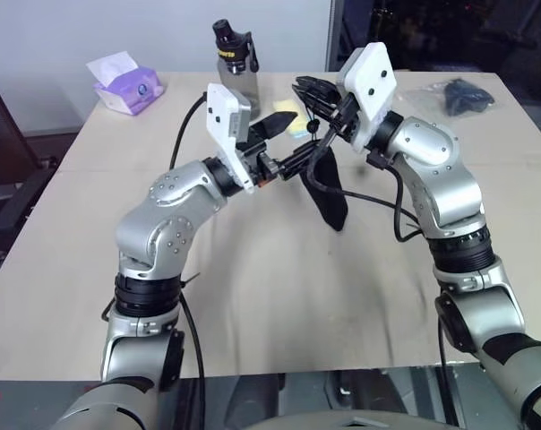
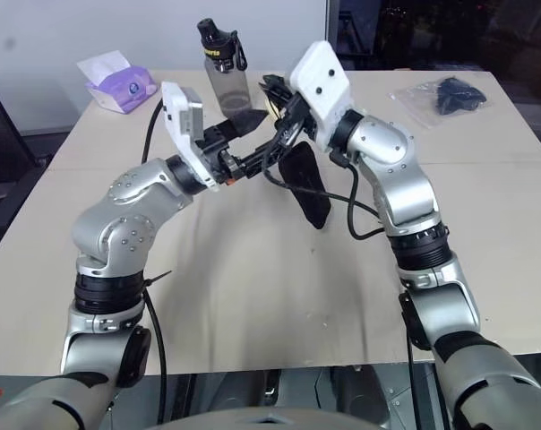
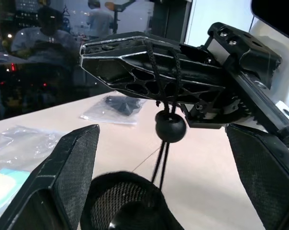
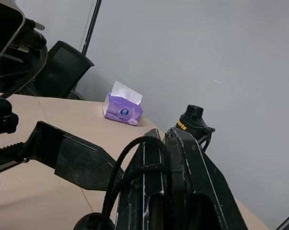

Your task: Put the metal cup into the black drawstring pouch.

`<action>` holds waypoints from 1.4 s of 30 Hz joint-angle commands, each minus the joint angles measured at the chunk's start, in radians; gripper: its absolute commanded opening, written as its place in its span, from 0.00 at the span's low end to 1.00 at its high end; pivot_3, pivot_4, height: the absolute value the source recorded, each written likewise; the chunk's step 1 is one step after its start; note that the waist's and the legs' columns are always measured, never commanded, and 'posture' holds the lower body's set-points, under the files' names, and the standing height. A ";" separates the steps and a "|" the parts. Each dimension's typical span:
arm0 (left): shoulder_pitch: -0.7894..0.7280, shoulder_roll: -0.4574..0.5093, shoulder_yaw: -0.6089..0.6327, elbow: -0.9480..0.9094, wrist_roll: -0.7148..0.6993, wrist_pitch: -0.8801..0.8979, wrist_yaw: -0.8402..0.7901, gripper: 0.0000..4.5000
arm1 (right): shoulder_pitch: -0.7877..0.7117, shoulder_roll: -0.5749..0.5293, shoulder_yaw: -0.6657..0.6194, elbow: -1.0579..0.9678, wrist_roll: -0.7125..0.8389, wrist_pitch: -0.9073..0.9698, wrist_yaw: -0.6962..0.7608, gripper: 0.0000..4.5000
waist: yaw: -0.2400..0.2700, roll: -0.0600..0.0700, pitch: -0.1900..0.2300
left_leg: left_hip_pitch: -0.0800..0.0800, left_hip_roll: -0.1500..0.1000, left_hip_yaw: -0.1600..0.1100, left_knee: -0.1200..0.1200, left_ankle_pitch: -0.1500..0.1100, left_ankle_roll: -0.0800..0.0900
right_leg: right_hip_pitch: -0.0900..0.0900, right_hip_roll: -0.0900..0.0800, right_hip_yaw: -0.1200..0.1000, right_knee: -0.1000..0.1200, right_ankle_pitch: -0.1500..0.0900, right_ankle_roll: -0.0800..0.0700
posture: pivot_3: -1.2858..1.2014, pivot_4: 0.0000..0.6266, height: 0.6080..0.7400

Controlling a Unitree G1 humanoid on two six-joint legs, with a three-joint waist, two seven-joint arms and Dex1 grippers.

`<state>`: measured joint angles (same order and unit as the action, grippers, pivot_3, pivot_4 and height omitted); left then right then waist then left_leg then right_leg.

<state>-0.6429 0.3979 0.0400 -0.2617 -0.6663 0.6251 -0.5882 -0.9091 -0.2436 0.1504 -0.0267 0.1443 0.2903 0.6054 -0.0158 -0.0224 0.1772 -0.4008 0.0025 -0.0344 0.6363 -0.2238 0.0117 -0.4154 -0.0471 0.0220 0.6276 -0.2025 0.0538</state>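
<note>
Two grippers mid-frame: right gripper (image 1: 317, 100) pinched on the soft matte-black fabric pouch's (image 1: 328, 195) thin cord (image 3: 164, 158), left gripper (image 1: 285, 143) spread wide beside it.

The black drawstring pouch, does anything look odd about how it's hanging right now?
Yes. The black drawstring pouch dangles above the table by its cord, which the shut right gripper pinches. Its mouth gapes between the open left gripper's fingers.

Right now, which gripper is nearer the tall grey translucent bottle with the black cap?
Left. The left gripper, fingers apart, sits just in front of the bottle. The right gripper, shut on the black pouch's cord, is beside it, slightly farther right.
</note>
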 commanded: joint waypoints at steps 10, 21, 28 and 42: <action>-0.026 -0.018 0.028 -0.012 -0.017 0.003 0.013 0.51 | -0.016 0.014 -0.002 -0.060 0.007 0.010 -0.001 0.00 | 0.000 0.000 0.000 | 0.000 0.000 0.000 0.000 0.000 0.000 | 0.000 0.000 0.000 0.000 0.000 0.000 | 0.52 0.24 1.00; -0.027 -0.028 0.035 -0.016 -0.035 0.003 0.001 0.04 | -0.010 0.017 0.004 -0.066 0.007 0.013 0.000 0.00 | 0.000 0.000 0.000 | 0.000 0.000 0.000 0.000 0.000 0.000 | 0.000 0.000 0.000 0.000 0.000 0.000 | 0.52 0.24 1.00; 0.005 0.001 -0.017 -0.003 0.049 -0.010 0.000 0.04 | -0.082 0.122 -0.136 -0.037 0.116 0.007 -0.124 0.00 | -0.002 0.000 0.000 | 0.000 0.000 0.000 0.000 0.000 0.000 | 0.000 0.000 0.000 0.001 0.000 0.000 | 0.52 0.24 1.00; 0.097 0.005 -0.027 0.068 0.143 -0.113 -0.023 0.46 | -0.266 0.265 -0.511 0.043 0.593 -0.011 -0.448 0.00 | -0.003 0.003 0.001 | -0.001 0.000 0.001 -0.001 0.000 0.000 | -0.002 -0.001 0.000 0.002 0.000 0.000 | 0.52 0.24 1.00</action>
<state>-0.5358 0.4026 -0.0015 -0.1758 -0.5286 0.5203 -0.6140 -1.1599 0.0327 -0.3849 0.0710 0.7427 0.2969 0.1465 -0.0186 -0.0196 0.1780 -0.4020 0.0026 -0.0340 0.6354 -0.2240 0.0120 -0.4180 -0.0476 0.0216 0.6297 -0.2024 0.0537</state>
